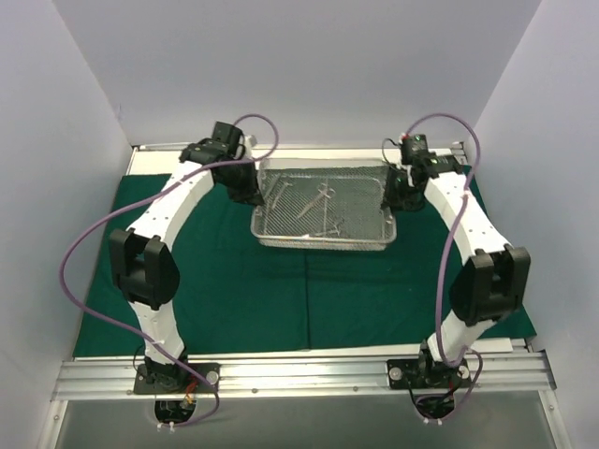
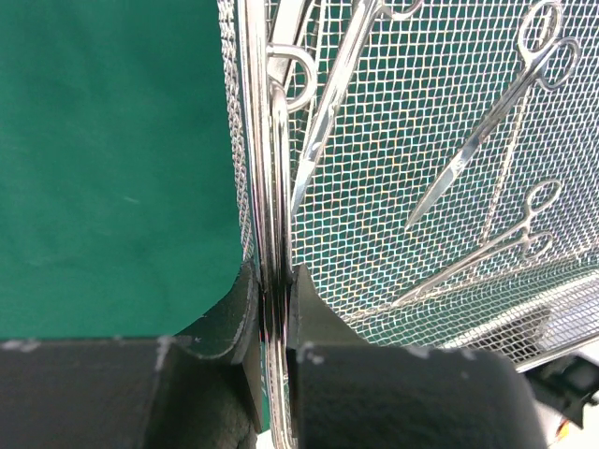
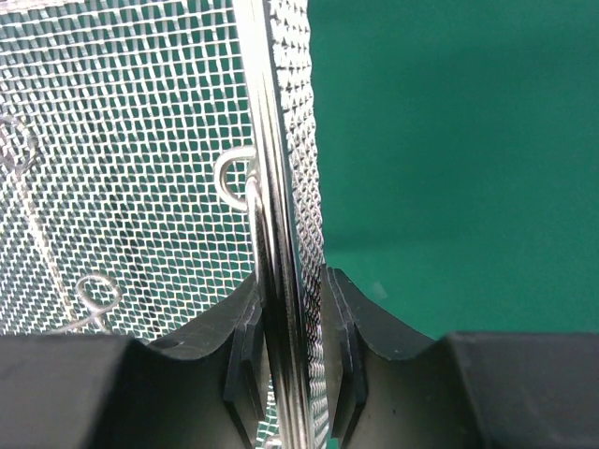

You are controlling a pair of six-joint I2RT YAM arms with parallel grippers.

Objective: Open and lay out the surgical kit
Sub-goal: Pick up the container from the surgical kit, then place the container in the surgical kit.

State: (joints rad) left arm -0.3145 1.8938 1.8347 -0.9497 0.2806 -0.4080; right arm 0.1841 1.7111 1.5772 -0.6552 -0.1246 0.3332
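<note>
Pale walls enclose a workspace covered by a large dark green cloth drape, spread flat. At its far middle is the shallow rectangular silver wire-mesh tray, long axis running left to right. The left gripper is clamped on the tray's left end wall, the right gripper on its right end wall. Thin steel scissors lie inside, tips angled toward the left wall

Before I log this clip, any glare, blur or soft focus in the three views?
Top external: even light, instruments in the mesh tray too small to resolve. Left wrist: scissors sharp, left end effector dark and blurred near the lens. Right wrist: bright glare along the tray rim, right end effector soft.
</note>
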